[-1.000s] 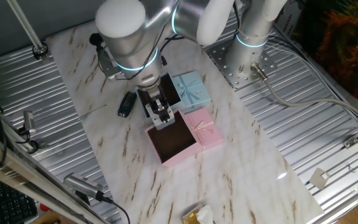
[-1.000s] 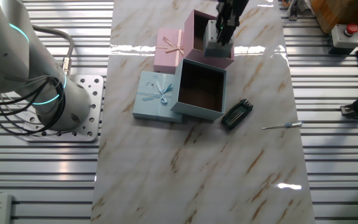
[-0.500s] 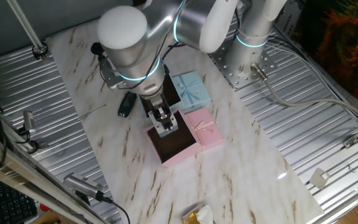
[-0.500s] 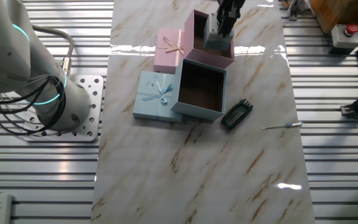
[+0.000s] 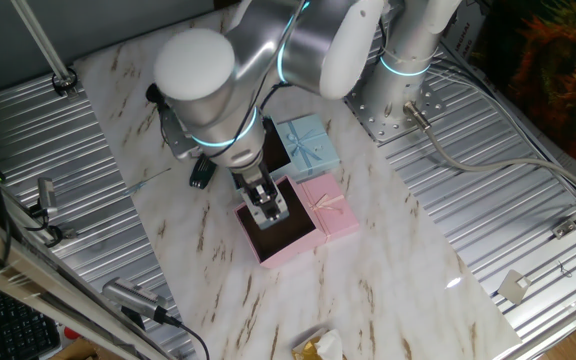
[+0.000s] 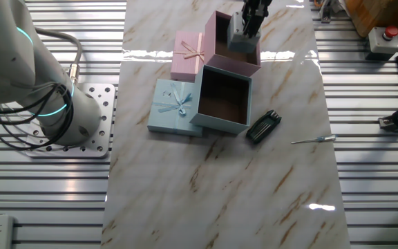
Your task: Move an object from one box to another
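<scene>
Two fingers of the gripper (image 5: 269, 207) are clamped on the small grey-white block (image 6: 238, 39), and it hangs right over the open pink box (image 5: 290, 244). In the other fixed view the gripper (image 6: 249, 21) comes down from the top edge of the picture, and the block sits under it, inside the outline of the pink box (image 6: 216, 36), above the dark lining. Whether the block touches the floor of the box, I cannot tell from either angle. The green button does not show at this size.

Moving outward: the pink lid (image 5: 331, 211) with its bow lies flat just beside the pink box, touching its side. In the other fixed view the same lid (image 6: 187, 54) sits on the left of the box. Next comes the light blue box (image 6: 224, 98), open, its dark brown inside showing, pressed up against the pink one. Its blue lid (image 6: 175, 106) with the ribbon bow lies flat beside it, touching it; in the first fixed view that lid (image 5: 306, 142) is in plain sight while the arm covers most of the blue box.

Further out, a slim black gadget (image 6: 263, 126) lies tilted on the marble tabletop (image 6: 233, 187), just beside the blue box's corner. A thin screwdriver-like tool (image 6: 313, 140) rests near the table's right edge, apart from the gadget.
</scene>
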`<state>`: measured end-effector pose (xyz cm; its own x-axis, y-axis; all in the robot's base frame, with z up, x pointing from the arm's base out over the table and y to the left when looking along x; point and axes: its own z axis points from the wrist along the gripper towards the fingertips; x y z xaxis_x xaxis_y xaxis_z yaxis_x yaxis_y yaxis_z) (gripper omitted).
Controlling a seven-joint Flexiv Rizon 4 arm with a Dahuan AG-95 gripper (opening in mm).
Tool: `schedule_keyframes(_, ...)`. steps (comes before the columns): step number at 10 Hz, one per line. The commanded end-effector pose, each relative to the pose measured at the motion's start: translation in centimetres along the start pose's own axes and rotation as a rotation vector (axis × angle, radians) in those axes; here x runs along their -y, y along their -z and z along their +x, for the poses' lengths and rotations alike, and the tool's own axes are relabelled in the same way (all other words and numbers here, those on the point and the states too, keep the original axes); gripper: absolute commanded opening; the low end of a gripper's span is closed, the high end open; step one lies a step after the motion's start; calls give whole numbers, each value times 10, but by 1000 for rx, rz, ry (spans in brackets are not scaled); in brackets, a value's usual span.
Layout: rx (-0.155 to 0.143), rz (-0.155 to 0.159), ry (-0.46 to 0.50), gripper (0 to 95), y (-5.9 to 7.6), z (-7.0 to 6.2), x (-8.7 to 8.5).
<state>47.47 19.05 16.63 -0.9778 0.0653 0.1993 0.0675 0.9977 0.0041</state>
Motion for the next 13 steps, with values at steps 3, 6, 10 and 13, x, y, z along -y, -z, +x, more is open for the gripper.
schedule_keyframes(3,-10,3,-3,0,-7,-3,-6)
schedule_keyframes(6,-26,1,3,0,-13,-2,-3)
schedule_keyframes(10,-36,1,-8,0,-27,-5,-11)
schedule_keyframes(13,-48,2,-9,0,-35,-6,-11)
